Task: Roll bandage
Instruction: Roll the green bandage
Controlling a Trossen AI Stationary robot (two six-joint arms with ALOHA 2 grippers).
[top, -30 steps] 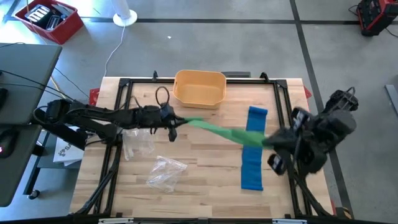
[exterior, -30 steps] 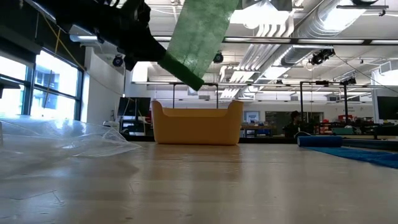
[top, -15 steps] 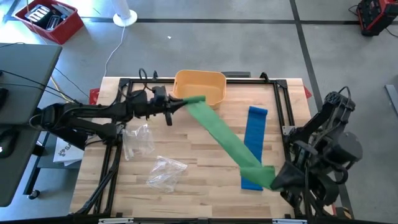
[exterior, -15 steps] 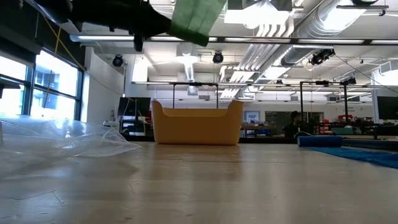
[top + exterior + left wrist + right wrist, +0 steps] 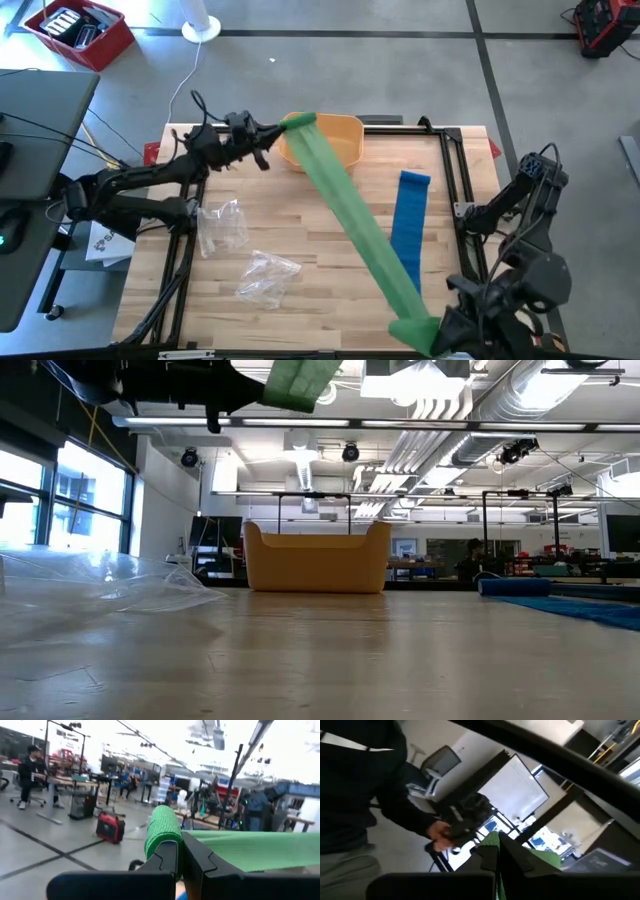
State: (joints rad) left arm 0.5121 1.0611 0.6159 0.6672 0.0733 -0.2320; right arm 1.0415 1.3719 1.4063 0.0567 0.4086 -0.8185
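Observation:
A long green bandage (image 5: 360, 225) spans the air slantwise from the table's far side to its near right corner, above the wood. Its far end is a small roll (image 5: 300, 123) over the yellow bin (image 5: 335, 150). My left gripper (image 5: 272, 135) is shut on the bandage there; in the low view this gripper (image 5: 235, 390) and the bandage (image 5: 300, 380) show high above the table. My right gripper (image 5: 432, 335) is shut on the other end at the near right corner. A blue bandage (image 5: 405, 230) lies flat on the table, under the green one. My left gripper pinches the green bandage between its two fingers (image 5: 167, 857), right beside the rolled end (image 5: 162, 827). The fingers come about level from the table's left. The strip (image 5: 250, 850) runs away from them, taut and clear of the table. My right gripper pinches the bandage's near end (image 5: 412, 328) between its shut fingers. Green cloth (image 5: 492, 840) shows at the fingertips in the wrist view. That end is lifted clear of the table and the strip is drawn taut toward the other arm.
Two clear plastic bags (image 5: 222, 225) (image 5: 268, 275) lie on the left half of the table. A black frame (image 5: 455, 160) runs round the tabletop. A person's hand and sleeve (image 5: 440, 832) show beyond the table in the right wrist view.
My left gripper has gone toward the far edge and up, to beside the yellow bin, tipping its fingers upward. My right gripper has gone toward the near edge and down, rolling about its axis. The green bandage between them has swung from lying across the table to a long slant and stays taut.

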